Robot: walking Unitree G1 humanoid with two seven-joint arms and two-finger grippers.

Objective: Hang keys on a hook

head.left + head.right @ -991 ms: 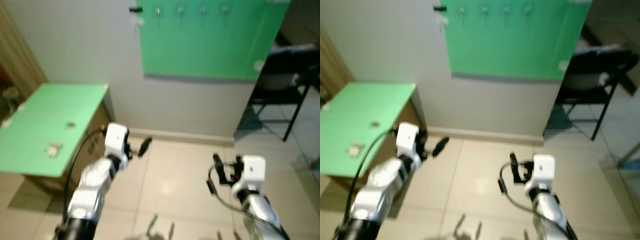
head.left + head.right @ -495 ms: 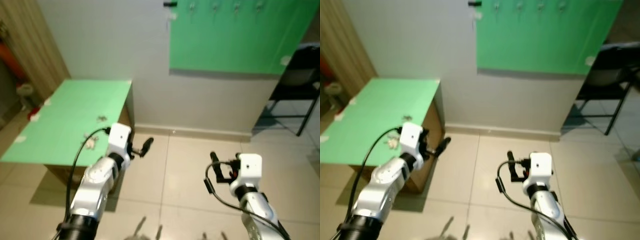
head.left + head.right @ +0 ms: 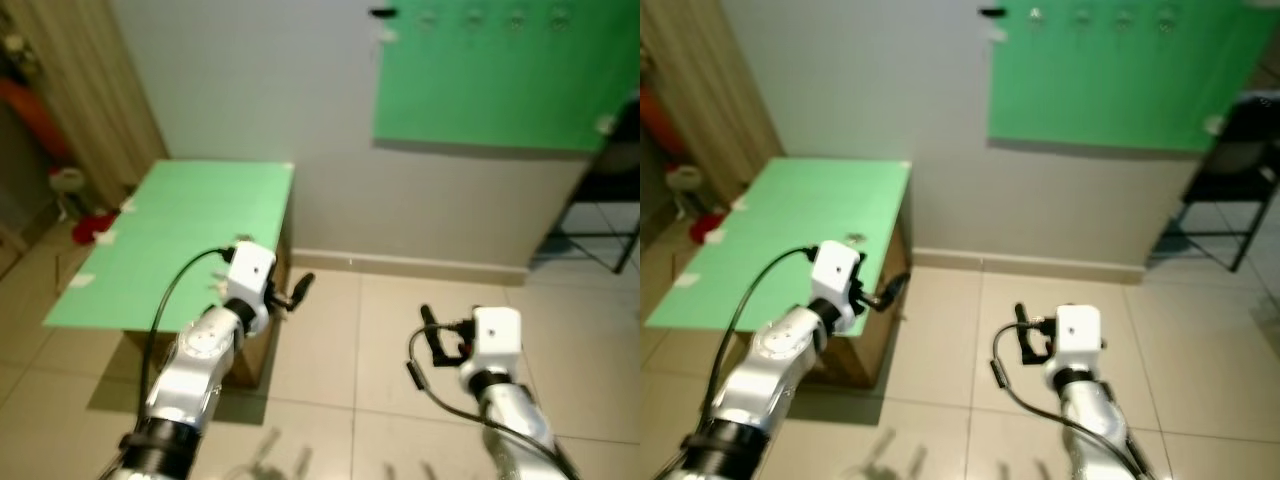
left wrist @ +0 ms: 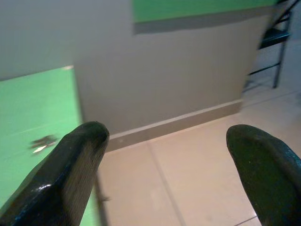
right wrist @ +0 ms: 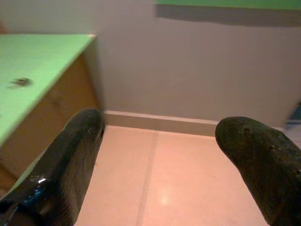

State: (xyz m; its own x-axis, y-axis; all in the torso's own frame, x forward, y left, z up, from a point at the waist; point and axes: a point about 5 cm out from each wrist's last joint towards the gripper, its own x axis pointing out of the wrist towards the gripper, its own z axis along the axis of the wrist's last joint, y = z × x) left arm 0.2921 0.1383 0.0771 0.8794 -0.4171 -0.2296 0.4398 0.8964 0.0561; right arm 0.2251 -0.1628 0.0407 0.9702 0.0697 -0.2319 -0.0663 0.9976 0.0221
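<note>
Soft, even indoor light; both head views slightly motion-blurred, wrist views softly focused, faint floor shadows.

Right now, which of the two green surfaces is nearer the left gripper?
The green tabletop on the robot's left: the left gripper hangs just off its near corner. The green wall panel carrying the hooks hangs higher, farther off.

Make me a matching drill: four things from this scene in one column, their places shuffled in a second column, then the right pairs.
Things:
1. keys
2. hooks
3. black chair
4. left gripper

Places:
A. high on the green wall panel
B. on the floor at the far right
C. on the green table
D. open, over the floor beside the table

Pairs: 1-C, 2-A, 3-B, 4-D
</note>
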